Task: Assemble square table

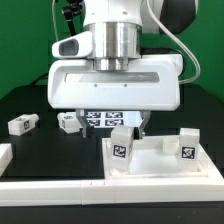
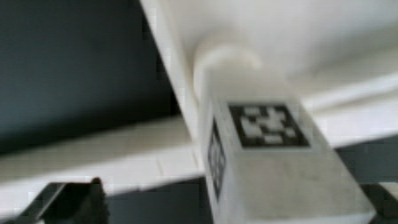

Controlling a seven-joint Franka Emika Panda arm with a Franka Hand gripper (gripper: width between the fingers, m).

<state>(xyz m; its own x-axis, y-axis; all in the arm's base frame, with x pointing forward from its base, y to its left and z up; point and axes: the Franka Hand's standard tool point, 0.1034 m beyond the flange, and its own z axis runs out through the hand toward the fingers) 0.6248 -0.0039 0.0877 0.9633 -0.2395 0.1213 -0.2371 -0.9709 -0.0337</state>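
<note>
I am holding my fingers (image 2: 68, 200) spread either side of an upright leg block (image 2: 267, 135) on the table top (image 1: 160, 166) (lying at the near edge of the bench (image 1: 30, 100)); open black surface is showing beside its rim.

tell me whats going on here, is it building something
A robot arm is putting a small square table together. Its gripper hangs open over an upright leg, one finger on each side and not closed on it. That leg and a second leg stand on the white tabletop. Two loose legs lie on the black table at the exterior view's left, not yet fitted.
</note>
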